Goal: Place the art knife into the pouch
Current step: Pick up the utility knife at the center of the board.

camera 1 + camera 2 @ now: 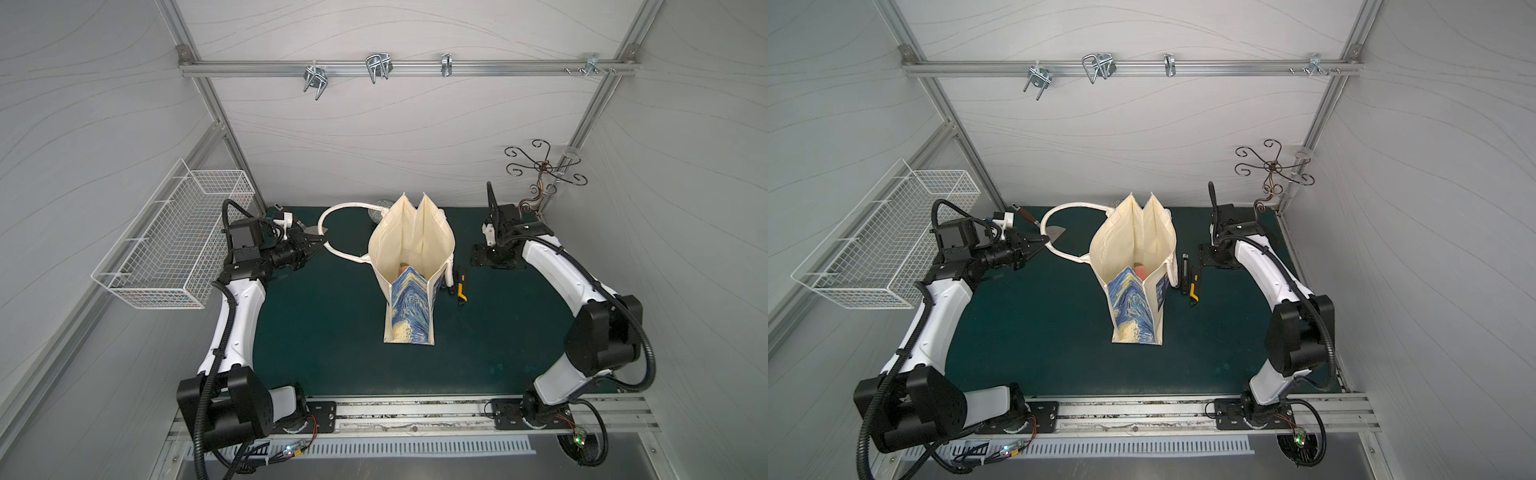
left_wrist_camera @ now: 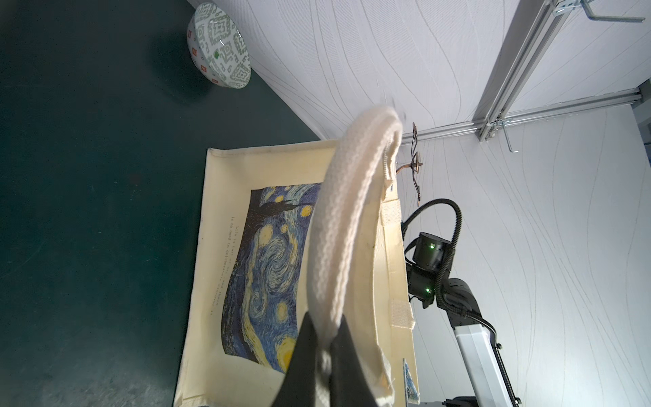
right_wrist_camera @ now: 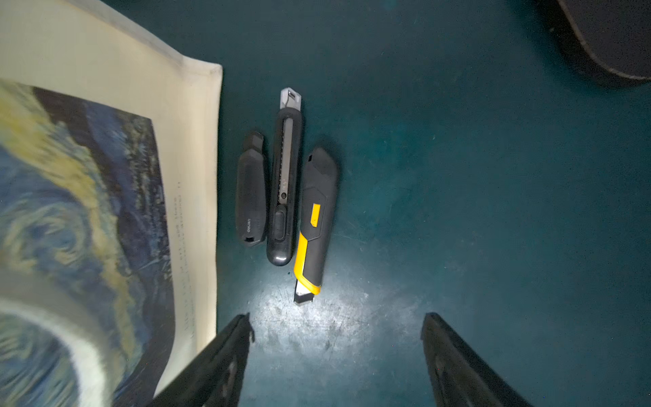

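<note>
Cream canvas stood out on the dark green bench (image 1: 324,332), where the pouch (image 1: 409,316) stood upright with its mouth open, between the two grippers. The left gripper (image 1: 318,241) was clenched on one white rope handle (image 2: 348,218), holding the loop stretched out sideways from the pouch toward itself. The right gripper (image 3: 337,317) hung over the bench with its jaws spread wide and nothing between them. Just ahead of its fingertips, three knives lay side by side on the bench, none of them inside the pouch. A small black knife (image 3: 250,193) lay nearest the pouch wall, a long black knife (image 3: 283,197) with a metal slide lay in the middle, and a black-and-yellow knife (image 3: 315,218) lay on the far side. Which one was the art knife could not be told. Behind the pouch, toward its left side, a patterned bowl (image 2: 218,49) sat near the back wall.
</note>
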Controlling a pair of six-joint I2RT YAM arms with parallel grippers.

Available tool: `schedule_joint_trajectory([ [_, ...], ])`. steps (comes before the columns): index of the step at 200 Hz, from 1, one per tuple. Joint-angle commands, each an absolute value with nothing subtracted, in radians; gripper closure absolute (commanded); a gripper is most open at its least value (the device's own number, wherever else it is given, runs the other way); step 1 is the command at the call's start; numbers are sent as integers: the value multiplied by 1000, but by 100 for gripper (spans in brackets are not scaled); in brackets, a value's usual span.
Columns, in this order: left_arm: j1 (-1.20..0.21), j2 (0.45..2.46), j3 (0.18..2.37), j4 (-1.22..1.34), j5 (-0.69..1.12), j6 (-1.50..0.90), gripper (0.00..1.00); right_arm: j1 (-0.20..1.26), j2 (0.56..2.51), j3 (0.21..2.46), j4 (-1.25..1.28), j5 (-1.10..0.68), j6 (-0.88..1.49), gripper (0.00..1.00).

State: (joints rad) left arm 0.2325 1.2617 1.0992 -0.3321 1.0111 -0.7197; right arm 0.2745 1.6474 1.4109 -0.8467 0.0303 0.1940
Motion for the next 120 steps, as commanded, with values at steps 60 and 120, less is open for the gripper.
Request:
schedule_joint_trajectory([
  [60, 231, 1263, 1096, -270, 1040, -720, 100, 280, 1870, 1409, -676, -18, 213, 24],
  [120, 231, 1276, 1104, -283, 1038, -706, 100, 304, 1980, 1418, -654, 29, 221, 27],
])
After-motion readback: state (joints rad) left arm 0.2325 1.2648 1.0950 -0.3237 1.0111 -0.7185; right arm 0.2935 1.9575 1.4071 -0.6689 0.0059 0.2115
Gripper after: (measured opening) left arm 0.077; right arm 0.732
